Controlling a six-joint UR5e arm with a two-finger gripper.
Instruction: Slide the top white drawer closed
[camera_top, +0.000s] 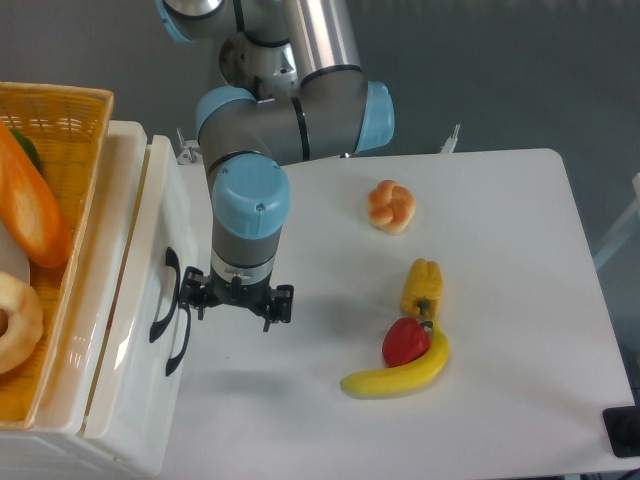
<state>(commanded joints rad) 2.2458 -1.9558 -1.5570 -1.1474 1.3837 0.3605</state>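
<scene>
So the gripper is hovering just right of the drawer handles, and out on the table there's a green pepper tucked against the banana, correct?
Not quite. The fixed camera shows the pepper against the banana is red, not green; a yellow pepper lies just above it. The rest holds: the gripper hangs just right of the black handles on the top white drawer and the lower drawer front.

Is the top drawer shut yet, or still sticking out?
Cannot tell: from above, the top drawer front looks roughly level with the lower one. The gripper is beside its handle.
</scene>
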